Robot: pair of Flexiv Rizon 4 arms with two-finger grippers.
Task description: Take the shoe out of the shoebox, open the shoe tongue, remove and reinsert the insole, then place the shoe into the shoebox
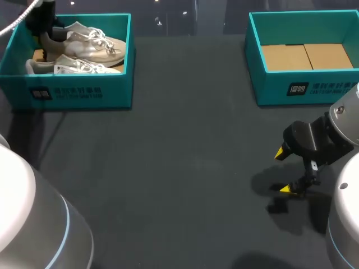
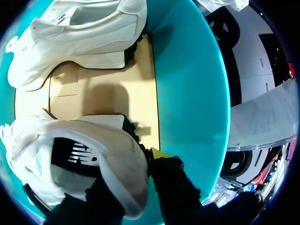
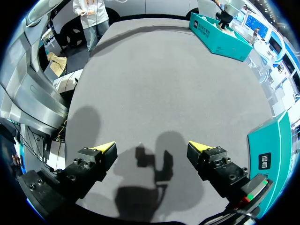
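The teal shoebox at the far left holds two white lace-up shoes. My left gripper is down inside it at the heel of the rear shoe. In the left wrist view my left gripper is shut on that shoe's heel collar, one finger inside the shoe and the yellow-tipped one outside it. The second shoe lies ahead on the cardboard floor, against the box wall. My right gripper hangs open well above the bare table at the right.
A second teal box with a cardboard floor and nothing in it stands at the far right, just beyond my right gripper; its corner shows beside that gripper. Dark table surface lies between the boxes.
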